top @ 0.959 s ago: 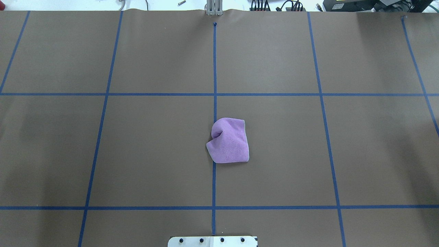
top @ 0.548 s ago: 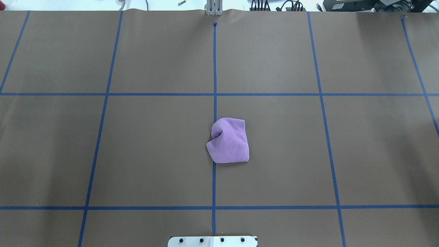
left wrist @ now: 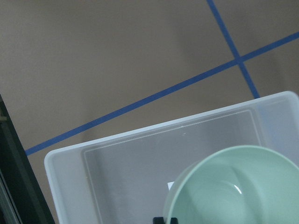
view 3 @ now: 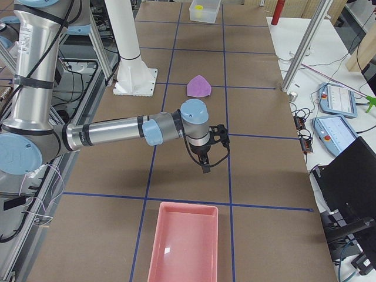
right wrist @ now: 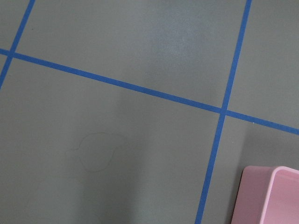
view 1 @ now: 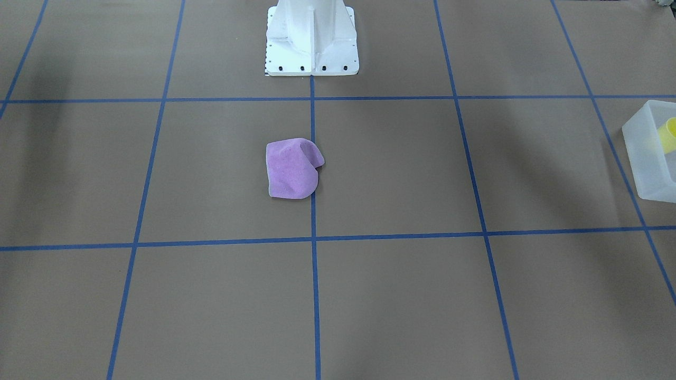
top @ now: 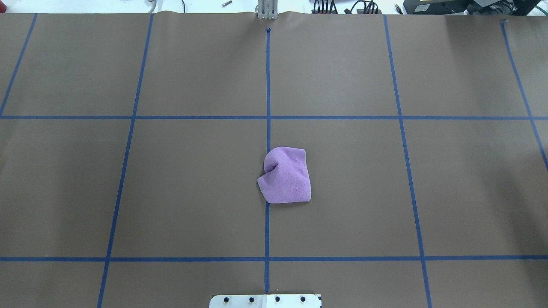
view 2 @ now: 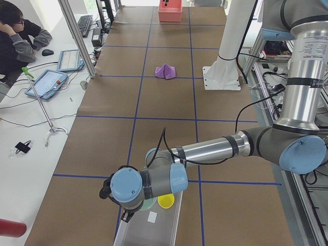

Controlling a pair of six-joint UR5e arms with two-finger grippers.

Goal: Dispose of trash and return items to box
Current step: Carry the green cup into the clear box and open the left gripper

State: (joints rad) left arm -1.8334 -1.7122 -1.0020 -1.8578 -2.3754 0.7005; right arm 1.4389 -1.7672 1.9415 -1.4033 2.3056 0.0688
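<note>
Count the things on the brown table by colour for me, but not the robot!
Purple: 1, the crumpled cloth
Yellow: 1, the tumbler cup
Mint green: 1, the bowl
Frosted white: 1, the bin
Pink: 1, the tray
Total: 5

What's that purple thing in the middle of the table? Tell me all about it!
It is a soft-looking purple cloth, crumpled, with one corner folded up into a hump and a pale edge. It lies on the brown table, across the blue middle tape line, mostly to one side. Nothing else touches it.
</note>
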